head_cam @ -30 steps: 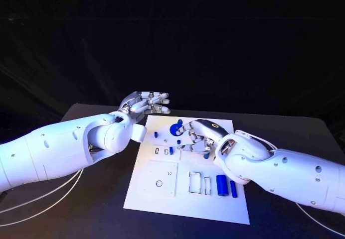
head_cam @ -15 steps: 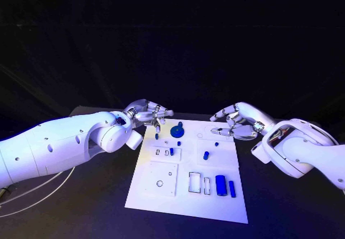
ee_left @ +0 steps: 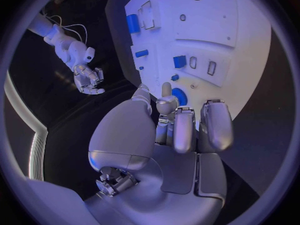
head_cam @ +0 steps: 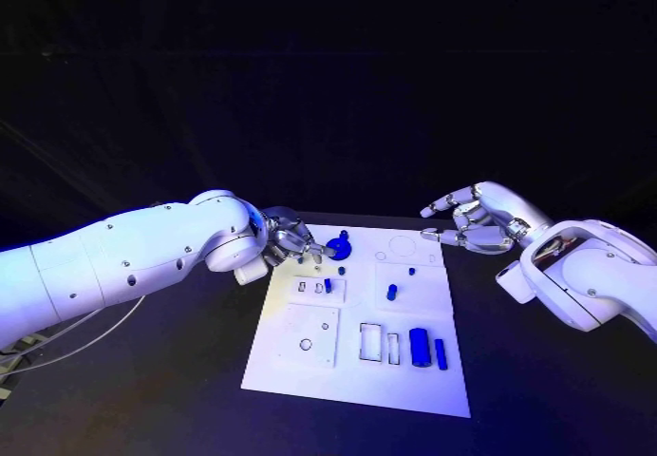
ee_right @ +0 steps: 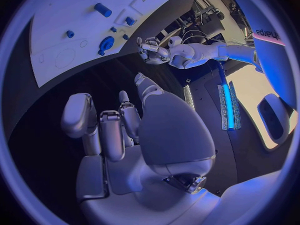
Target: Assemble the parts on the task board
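You have the task board (head_cam: 359, 366) lying mid-surface, its near half unobstructed, with dark surface (head_cam: 151, 389) open on either side. Your left hand (head_cam: 291, 244) sits over the board's far left corner, fingers (ee_left: 185, 130) curled close to the round blue part (head_cam: 337, 250); you cannot tell whether they touch it. Your right hand (head_cam: 473, 220) hovers off the far right corner, fingers loosely spread, holding nothing. Two blue cylinders (head_cam: 428, 350) lie near the board's near right (side by side). Since half a second ago, the left hand has moved inward toward the round part, and the right hand has lifted slightly away.
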`<state>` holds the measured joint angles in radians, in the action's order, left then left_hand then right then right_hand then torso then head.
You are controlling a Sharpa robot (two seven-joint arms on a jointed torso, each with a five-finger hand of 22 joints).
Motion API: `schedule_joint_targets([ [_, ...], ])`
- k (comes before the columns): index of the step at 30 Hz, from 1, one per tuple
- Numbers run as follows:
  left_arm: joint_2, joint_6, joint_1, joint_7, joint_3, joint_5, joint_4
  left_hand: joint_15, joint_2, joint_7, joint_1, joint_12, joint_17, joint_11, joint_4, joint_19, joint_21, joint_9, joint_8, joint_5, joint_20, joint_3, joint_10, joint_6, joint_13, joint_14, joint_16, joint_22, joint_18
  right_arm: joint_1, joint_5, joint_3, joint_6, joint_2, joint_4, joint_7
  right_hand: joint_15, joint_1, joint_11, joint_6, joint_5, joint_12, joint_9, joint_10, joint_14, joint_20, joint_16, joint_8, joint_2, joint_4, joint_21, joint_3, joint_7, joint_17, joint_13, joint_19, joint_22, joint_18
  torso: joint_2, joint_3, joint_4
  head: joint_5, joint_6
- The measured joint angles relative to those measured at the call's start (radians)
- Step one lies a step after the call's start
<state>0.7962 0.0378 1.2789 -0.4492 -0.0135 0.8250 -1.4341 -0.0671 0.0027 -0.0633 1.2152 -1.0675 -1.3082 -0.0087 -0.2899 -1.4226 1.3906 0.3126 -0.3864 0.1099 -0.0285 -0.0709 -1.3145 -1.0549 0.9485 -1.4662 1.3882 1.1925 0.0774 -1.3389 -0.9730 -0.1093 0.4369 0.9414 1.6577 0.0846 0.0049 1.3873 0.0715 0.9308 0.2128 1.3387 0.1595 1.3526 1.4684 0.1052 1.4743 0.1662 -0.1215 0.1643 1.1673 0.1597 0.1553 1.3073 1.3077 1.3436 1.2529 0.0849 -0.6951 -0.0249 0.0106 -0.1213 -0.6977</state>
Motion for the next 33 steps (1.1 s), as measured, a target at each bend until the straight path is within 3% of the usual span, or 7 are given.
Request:
schedule_joint_targets([
  [5,-0.030,0.025,0.009,-0.075,0.000,0.050,0.018,-0.005,0.000,0.008,0.000,-0.060,0.000,-0.007,0.002,-0.012,0.034,0.058,-0.060,0.000,0.005,-0.036,-0.018,0.008,0.065,0.002,0.000,0.057,0.000,0.000,0.007,0.000,0.010,-0.005,-0.006,-0.003,0.000,0.000,0.000,-0.003,0.000,0.000,-0.002,0.000,0.000,0.000,0.000,0.000,0.000,-0.003,0.000,-0.005,0.003,0.000,0.000,0.000,0.000,0.000,-0.001,-0.0009,0.0000,0.005,-0.005],
  [9,-0.057,0.039,0.024,-0.111,0.000,0.071,0.033,-0.005,0.006,0.010,-0.006,-0.064,0.000,-0.007,-0.001,-0.013,0.038,0.085,-0.083,0.000,0.005,-0.055,-0.018,0.021,0.071,0.002,0.000,0.069,0.000,0.000,0.009,0.000,0.018,-0.010,-0.011,-0.007,0.000,0.000,0.000,-0.003,0.000,0.000,-0.002,0.000,0.000,0.000,0.000,0.000,0.000,-0.003,0.000,-0.005,0.003,0.000,0.000,0.000,0.000,0.000,-0.002,-0.0006,0.0000,0.008,-0.010],
  [16,-0.091,0.067,0.035,-0.148,0.000,0.100,0.066,-0.005,0.020,0.010,-0.020,-0.063,0.000,-0.007,-0.002,-0.013,0.042,0.108,-0.097,0.000,0.005,-0.067,-0.018,0.035,0.063,0.002,0.000,0.074,0.000,0.000,0.009,0.000,0.031,-0.017,-0.018,-0.014,0.000,0.000,0.000,-0.003,0.006,0.000,-0.003,0.000,0.000,0.000,0.000,0.000,0.000,-0.003,-0.004,-0.005,0.003,0.001,0.000,0.000,-0.001,0.000,-0.007,-0.0008,0.0017,0.010,-0.016],
  [24,-0.139,0.140,0.037,-0.173,0.001,0.130,0.132,-0.005,0.026,0.012,-0.037,-0.047,0.000,-0.011,-0.002,-0.012,0.042,0.125,-0.105,0.000,0.005,-0.079,-0.007,0.048,0.043,0.002,0.000,0.069,0.000,0.000,0.008,0.001,0.038,-0.016,-0.021,-0.020,0.000,-0.005,0.000,-0.006,0.017,0.000,-0.004,0.000,0.000,0.000,0.000,0.000,0.004,0.003,-0.009,-0.011,0.001,0.001,0.000,0.000,-0.002,0.000,-0.009,-0.0019,0.0012,0.011,-0.027],
  [33,-0.170,0.194,0.038,-0.193,0.002,0.166,0.165,-0.005,0.030,0.009,-0.054,-0.047,0.000,-0.011,-0.001,-0.012,0.042,0.137,-0.115,0.000,0.005,-0.093,-0.007,0.059,0.042,0.002,0.000,0.069,0.000,0.000,0.008,0.001,0.043,-0.016,-0.026,-0.024,0.000,-0.011,0.000,-0.010,0.023,0.000,-0.007,0.000,0.000,0.000,0.000,0.000,0.000,0.007,-0.009,-0.020,0.003,0.001,0.000,0.000,-0.004,0.000,-0.010,-0.0019,0.0012,0.008,-0.032],
])
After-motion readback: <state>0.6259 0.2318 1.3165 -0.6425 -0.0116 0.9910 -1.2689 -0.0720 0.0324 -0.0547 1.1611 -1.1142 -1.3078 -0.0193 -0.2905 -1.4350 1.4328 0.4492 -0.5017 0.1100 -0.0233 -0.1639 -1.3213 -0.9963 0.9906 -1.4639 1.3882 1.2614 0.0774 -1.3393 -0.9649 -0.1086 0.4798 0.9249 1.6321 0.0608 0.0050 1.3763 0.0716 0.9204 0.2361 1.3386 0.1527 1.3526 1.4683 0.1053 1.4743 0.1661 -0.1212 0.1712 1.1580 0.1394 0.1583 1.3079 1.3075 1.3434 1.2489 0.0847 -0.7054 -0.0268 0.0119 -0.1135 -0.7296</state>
